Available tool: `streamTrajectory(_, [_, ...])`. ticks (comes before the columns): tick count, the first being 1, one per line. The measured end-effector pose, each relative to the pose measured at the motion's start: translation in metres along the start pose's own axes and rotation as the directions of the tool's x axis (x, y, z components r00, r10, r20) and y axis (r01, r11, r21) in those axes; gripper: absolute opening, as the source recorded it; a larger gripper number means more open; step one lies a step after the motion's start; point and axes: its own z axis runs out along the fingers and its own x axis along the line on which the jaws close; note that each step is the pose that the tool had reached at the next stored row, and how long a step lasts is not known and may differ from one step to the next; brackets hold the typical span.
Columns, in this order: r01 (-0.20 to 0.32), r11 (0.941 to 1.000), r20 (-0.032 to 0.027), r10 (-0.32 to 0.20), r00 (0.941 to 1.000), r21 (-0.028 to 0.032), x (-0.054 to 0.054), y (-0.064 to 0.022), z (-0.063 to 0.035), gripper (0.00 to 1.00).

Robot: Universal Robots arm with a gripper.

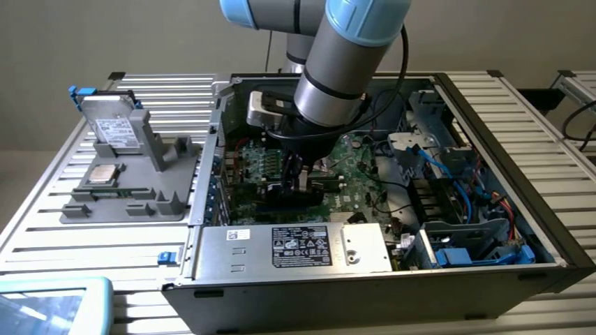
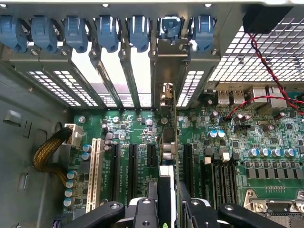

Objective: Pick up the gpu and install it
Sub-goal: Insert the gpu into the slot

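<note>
The hand (image 2: 168, 209) is pinching the gpu (image 2: 169, 142) by its top edge, its two fingers (image 2: 145, 211) pressed against the card's faces from either side. The card hangs edge-on straight below the hand, inside the open computer case (image 1: 521, 209), standing upright over the green motherboard (image 2: 247, 142).

In the wrist view the card's long axis runs directly away from the hand toward the row of rear bracket openings (image 2: 118, 76), parallel with the black expansion slots (image 2: 132, 171) on the board. Its silver metal end bracket (image 2: 166, 71) sits against the case's back wall, under one of the blue retaining clips (image 2: 170, 26). The card lies between two of the black slots; whether its lower edge is already seated in a slot is hidden by the card itself.

In the exterior view the hand (image 1: 296, 183) is low in the case, just behind the labelled power supply (image 1: 298, 248). The grey parts tray (image 1: 121, 202) with the hard drive (image 1: 116, 129) stands well apart on the tabletop (image 1: 56, 230), at that view's left.
</note>
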Motion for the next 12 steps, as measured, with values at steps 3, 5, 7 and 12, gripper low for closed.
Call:
streamTrajectory(3, [0.0,1.0,0.0001,0.0,1.0,0.0001,0.0,-0.0001,0.0006,0.27])
streamTrajectory(5, [0.0,1.0,-0.0001,0.0,1.0,0.0,0.0,-0.0001,0.0007,0.27])
streamTrajectory(7, [0.0,1.0,0.0,0.0,1.0,0.0,0.0,-0.0001,0.0007,0.27])
streamTrajectory(12, [0.0,1.0,0.0001,0.0,1.0,0.0,0.0,-0.0003,0.0014,0.27])
